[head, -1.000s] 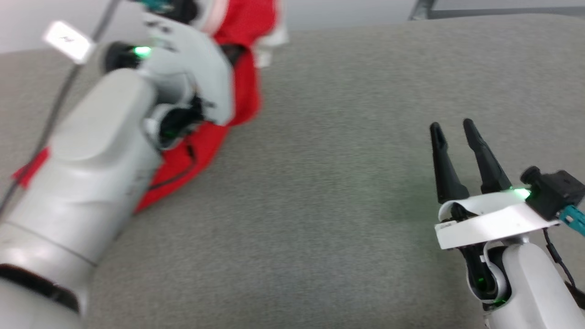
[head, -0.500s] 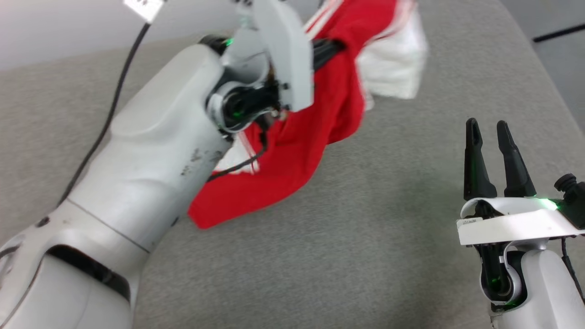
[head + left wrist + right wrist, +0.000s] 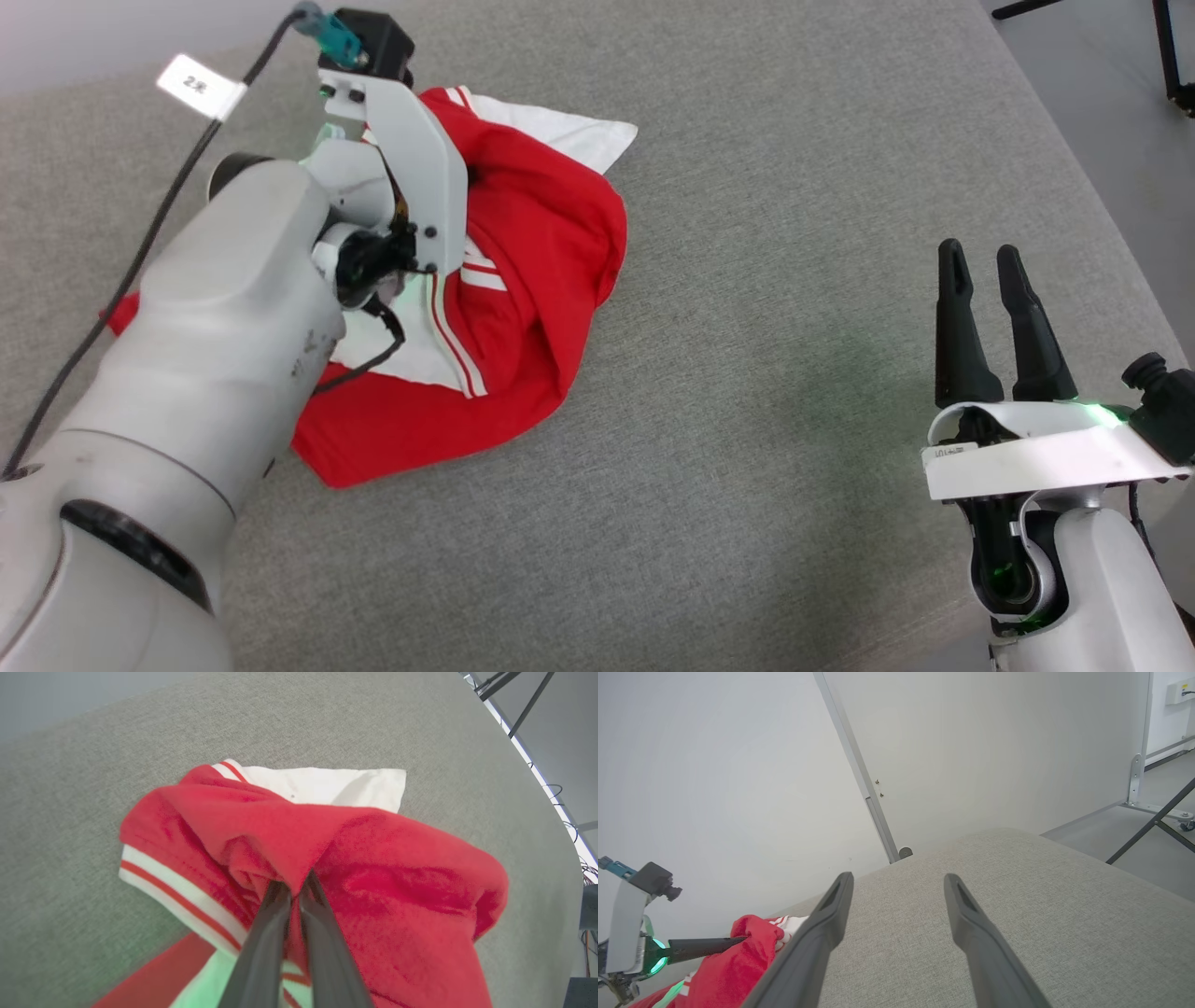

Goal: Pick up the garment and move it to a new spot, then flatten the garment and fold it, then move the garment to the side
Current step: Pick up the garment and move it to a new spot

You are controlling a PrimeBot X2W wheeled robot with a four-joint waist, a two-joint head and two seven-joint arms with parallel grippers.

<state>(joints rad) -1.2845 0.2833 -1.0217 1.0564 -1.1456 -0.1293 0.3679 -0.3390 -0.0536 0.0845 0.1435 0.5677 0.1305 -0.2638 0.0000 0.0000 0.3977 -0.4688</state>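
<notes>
The left gripper [image 3: 295,885] has its two dark fingers drawn almost together, with only a thin slit between them. They pinch a raised ridge of red cloth near the top of the garment [image 3: 546,233]. The grip sits on a fold rather than an edge, so the fabric tents up to the fingertips and falls away on both sides. That suits carrying the piece as a bundle, not spreading it.

Below that pinch, the garment lies in a loose heap on the grey upholstered surface [image 3: 794,392]. A white panel [image 3: 327,784] pokes out flat at its far side, and the red-and-white stripe trim [image 3: 173,889] curls along the side nearer the left arm. Most of its weight looks borne by the surface, so I judge this to be the set-down at the new spot. The flattening and folding are not yet begun.

The white camera bracket [image 3: 420,159] of the left wrist stands over the garment's far-left part, and a black cable [image 3: 140,252] with a white label [image 3: 200,86] trails off further left of it.

Well apart to the garment's right, the right gripper [image 3: 978,250] hangs with its fingers spread and nothing between them. It looks parked there to leave the left arm room, and it is ready to take a corner once the cloth needs pulling flat. The crumpled layers will probably need separating first, since the white panel is partly buried under red folds.
</notes>
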